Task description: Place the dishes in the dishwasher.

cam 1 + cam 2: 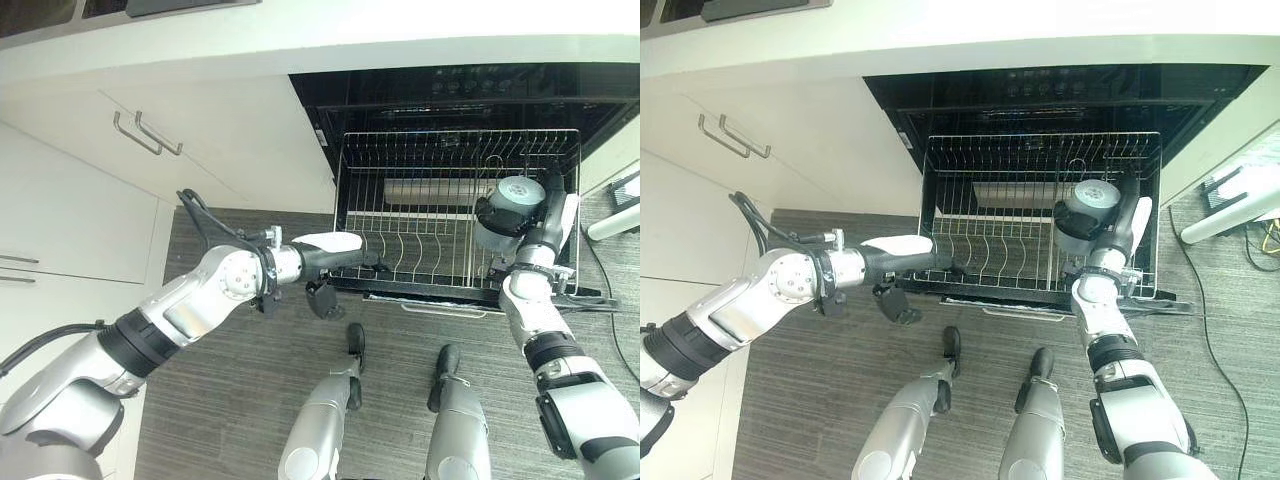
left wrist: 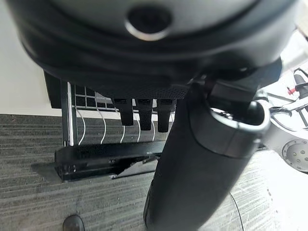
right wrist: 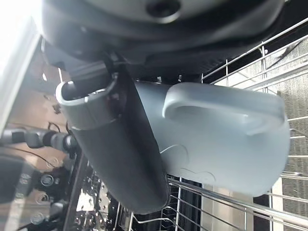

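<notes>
**Mug held over the right side of the pulled-out rack**

White kitchen cabinets and a pale countertop frame the scene, with grey wood-grain floor below. Set under the counter is the open dishwasher, a dark cavity, and out of it the wire rack is drawn forward over the floor. Its rows of tines look bare on the left and in the middle; I can make out no other dish in it.

On the rack's right side the right hand holds a pale grey mug. The right wrist view shows the thumb laid across the mug's wall beside the handle, so the hand is clamped on the mug; the other fingers are hidden behind it. In the eye views the mug's mouth or base faces up toward the camera, so its long axis seems tilted rather than upright. It sits just above the rack wires, and whether it touches them cannot be told.

The left hand reaches in at the rack's front left corner, fingers extended toward the front rail and holding nothing; contact with the rail is unclear.

Judging from this, the coming move turns on the mug lying directly over the right-hand tines: the right hand, far nearer than the left, need only lower and let go.
</notes>
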Tool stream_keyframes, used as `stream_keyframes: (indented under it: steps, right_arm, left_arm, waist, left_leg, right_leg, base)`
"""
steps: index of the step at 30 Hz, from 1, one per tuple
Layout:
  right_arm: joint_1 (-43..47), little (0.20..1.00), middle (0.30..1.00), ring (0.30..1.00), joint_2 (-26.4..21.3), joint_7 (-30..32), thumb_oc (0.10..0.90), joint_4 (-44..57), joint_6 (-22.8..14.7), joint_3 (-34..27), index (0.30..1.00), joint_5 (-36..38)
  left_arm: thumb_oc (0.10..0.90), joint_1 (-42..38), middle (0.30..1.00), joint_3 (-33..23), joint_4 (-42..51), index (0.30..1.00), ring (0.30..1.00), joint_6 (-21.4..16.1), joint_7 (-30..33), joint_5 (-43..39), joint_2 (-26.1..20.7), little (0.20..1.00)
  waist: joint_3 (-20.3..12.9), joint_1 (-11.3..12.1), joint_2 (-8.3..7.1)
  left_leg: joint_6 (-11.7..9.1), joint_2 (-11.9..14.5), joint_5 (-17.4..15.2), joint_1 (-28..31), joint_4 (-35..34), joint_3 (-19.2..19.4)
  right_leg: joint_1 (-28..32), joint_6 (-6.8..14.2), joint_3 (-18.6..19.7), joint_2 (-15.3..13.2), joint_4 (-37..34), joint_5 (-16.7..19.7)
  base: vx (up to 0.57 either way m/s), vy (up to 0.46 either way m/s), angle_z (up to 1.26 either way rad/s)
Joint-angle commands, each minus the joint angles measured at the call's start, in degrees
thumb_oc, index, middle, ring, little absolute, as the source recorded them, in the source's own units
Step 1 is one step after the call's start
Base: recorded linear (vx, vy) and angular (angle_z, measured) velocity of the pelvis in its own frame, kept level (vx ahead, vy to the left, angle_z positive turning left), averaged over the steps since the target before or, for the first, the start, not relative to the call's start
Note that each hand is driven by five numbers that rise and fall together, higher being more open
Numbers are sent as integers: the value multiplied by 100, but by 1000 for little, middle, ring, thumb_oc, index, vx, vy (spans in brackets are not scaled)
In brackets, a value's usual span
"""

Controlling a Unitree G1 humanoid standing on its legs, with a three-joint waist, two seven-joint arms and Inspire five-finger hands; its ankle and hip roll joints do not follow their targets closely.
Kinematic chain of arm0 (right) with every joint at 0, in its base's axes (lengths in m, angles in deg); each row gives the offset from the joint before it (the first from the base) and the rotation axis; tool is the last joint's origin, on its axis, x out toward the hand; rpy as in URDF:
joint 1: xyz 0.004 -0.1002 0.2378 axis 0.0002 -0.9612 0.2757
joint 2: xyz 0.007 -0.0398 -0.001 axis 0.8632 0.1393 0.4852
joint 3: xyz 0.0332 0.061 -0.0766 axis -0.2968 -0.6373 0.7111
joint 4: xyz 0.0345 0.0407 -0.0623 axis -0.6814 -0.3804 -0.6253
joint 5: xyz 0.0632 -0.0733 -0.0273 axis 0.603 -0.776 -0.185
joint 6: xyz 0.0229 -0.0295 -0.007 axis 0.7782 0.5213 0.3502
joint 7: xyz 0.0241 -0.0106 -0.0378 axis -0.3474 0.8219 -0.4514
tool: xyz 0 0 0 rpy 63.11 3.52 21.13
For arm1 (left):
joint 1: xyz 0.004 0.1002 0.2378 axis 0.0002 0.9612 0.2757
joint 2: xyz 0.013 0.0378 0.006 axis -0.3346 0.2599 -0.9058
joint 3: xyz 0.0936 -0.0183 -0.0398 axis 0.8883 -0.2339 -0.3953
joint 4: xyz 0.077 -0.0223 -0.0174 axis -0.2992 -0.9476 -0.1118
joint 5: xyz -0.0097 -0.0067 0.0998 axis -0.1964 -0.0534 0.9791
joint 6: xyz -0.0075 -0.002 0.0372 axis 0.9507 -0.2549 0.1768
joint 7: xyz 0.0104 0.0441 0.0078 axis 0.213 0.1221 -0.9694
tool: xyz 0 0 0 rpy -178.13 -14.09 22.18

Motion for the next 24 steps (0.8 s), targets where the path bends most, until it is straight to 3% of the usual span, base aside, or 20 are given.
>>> stream_keyframes:
  steps: [1,9,11,12,13,14,19,24]
  right_arm:
    - [-264,900,900,900,-586,255,800,192,-390,-550,900,234]
    - [-481,900,900,900,-399,341,800,388,-258,-486,900,51]
    - [-518,900,900,900,-376,462,800,418,-327,-453,900,-49]
    - [-545,900,900,900,-346,250,800,673,-545,-473,900,400]
    - [-668,900,900,900,-343,102,800,998,-536,-502,900,206]
    - [-836,900,900,900,-293,-23,800,1335,-177,-495,900,575]
    - [-959,900,900,900,-269,89,800,1600,-661,-529,900,354]
    - [-1104,900,900,900,-337,169,800,2159,-743,-603,900,-42]
  left_arm:
    - [800,-186,900,-806,412,900,900,-207,209,-12,254,900]
    - [800,-241,900,-845,517,900,900,-52,205,-142,202,900]
    - [800,-294,900,-841,491,900,900,-34,176,-199,185,900]
    - [800,-265,900,-855,515,900,900,29,147,-180,232,900]
    - [800,-206,900,-883,543,900,900,57,173,-195,182,900]
    - [800,-37,900,-1005,502,900,900,-142,59,-12,173,900]
    - [800,79,900,-932,393,900,900,-240,188,157,265,900]
    - [800,227,900,-1003,408,900,900,-189,268,245,349,900]
  waist:
    - [88,-300,691]
    - [68,-361,725]
    - [60,-376,732]
    - [51,-385,728]
    - [58,-420,713]
    - [67,-415,664]
    - [68,-444,612]
    - [68,-512,648]
  left_leg:
    - [-143,34,-1268,-9,854,469]
    - [-131,41,-1287,-3,854,516]
    - [-131,52,-1286,2,854,540]
    - [-133,63,-1291,16,854,540]
    - [-132,68,-1294,22,854,528]
    - [-118,70,-1297,-11,854,506]
    - [-101,86,-1301,-22,854,518]
    - [-103,66,-1295,-39,854,528]
  right_leg:
    - [207,45,76,380,-408,-192]
    - [162,69,118,347,-408,-170]
    - [157,71,131,341,-408,-162]
    - [171,80,144,330,-408,-162]
    - [167,89,144,347,-408,-161]
    - [129,81,152,360,-408,-148]
    - [115,92,148,365,-408,-134]
    - [84,99,180,367,-408,-152]
  base:
    - [-3,31,0]
    - [0,0,0]
    - [16,6,0]
    - [36,11,0]
    - [0,0,0]
    - [-30,-41,-3]
    - [-6,-18,0]
    - [1,36,-3]
